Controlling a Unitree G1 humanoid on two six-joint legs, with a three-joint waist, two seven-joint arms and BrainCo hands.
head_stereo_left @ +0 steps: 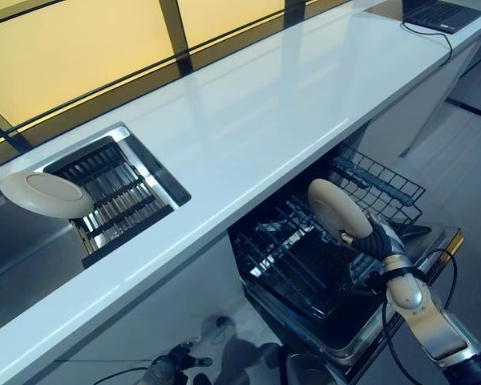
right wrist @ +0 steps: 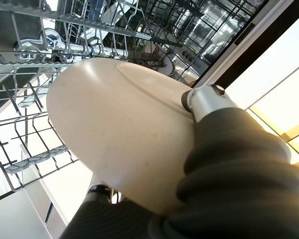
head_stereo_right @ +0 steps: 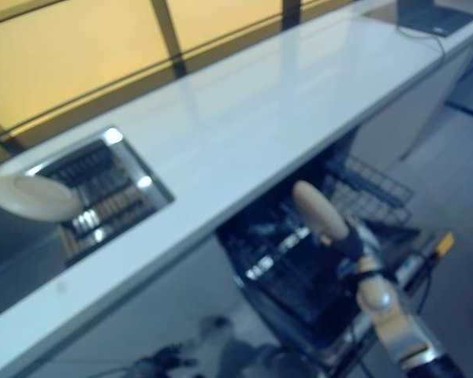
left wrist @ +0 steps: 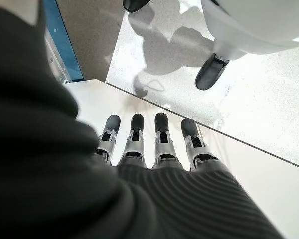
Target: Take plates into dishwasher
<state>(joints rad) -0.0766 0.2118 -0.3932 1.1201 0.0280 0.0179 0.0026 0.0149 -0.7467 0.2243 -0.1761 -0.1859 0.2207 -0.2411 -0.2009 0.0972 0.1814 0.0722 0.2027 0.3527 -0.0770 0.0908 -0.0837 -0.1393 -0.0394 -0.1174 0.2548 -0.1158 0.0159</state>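
- A glossy, smooth white top is seen on the table (head_stereo_left: 248, 120), reflections all over it.
- The plate (right wrist: 119, 129) is finished in a smooth cream glaze with a soft sheen.
- The dishwasher rack (head_stereo_left: 305, 257) is made of thin dark coated wire.
- The sink (head_stereo_left: 156, 164) is rimmed in shiny metal.
- The speckled floor (left wrist: 249, 99) looks matt.

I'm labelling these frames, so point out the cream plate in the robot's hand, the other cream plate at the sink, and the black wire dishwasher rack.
Held cream plate (head_stereo_left: 335, 207), left eye view, its underside.
Sink cream plate (head_stereo_left: 46, 194), left eye view, its centre.
Black wire dishwasher rack (head_stereo_left: 293, 265), left eye view, its tines.

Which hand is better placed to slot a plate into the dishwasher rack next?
Right. The right hand already grips a plate above the dishwasher rack; the left hand is empty.
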